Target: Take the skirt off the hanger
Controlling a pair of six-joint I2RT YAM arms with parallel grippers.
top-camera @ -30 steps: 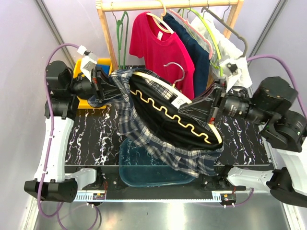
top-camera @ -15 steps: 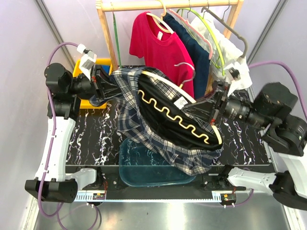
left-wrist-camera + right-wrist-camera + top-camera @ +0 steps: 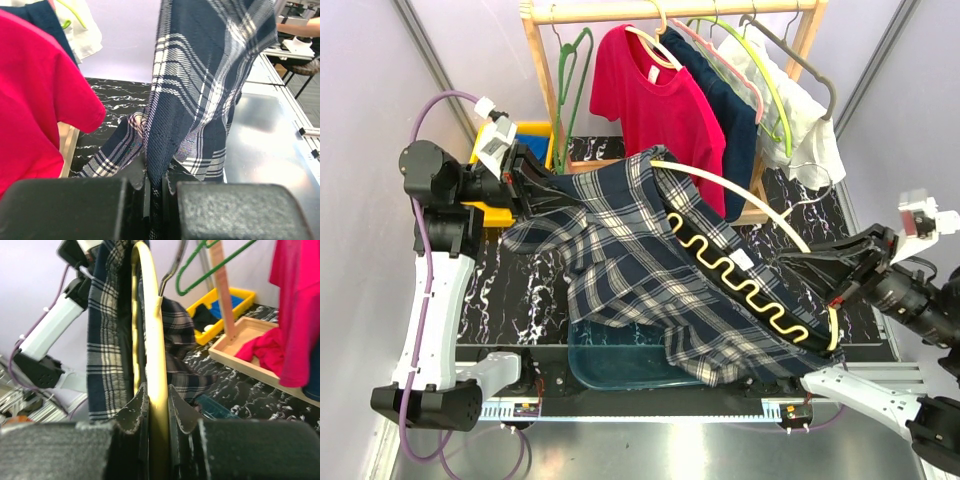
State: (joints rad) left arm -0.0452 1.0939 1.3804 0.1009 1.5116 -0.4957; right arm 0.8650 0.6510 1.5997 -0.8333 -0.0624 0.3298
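The dark navy skirt (image 3: 728, 110) hangs on the rack on the pale pink hanger (image 3: 745, 88), between the red T-shirt and a white garment; no gripper touches it. My left gripper (image 3: 525, 182) is shut on a fold of a blue-white plaid garment (image 3: 620, 250), seen close in the left wrist view (image 3: 200, 75) between its jaws (image 3: 156, 175). My right gripper (image 3: 840, 288) is shut on the rim of a cream hanger (image 3: 740, 190), also in the right wrist view (image 3: 150, 315) between its jaws (image 3: 155, 395). The plaid garment is stretched between the arms, with its black inside showing behind the hanger's wavy yellow bar.
A wooden rack (image 3: 670, 10) at the back holds the red T-shirt (image 3: 655, 95), a green wire hanger (image 3: 570, 60), a grey hanger (image 3: 800, 60) and a white garment (image 3: 800, 130). A yellow bin (image 3: 490, 212) stands at the back left. A teal tray (image 3: 620, 362) lies under the plaid garment.
My right gripper has pulled the cream hanger far to the right and nearer. The plaid garment has stretched out flat and slid partly off the hanger's arc. My left gripper rose slightly.
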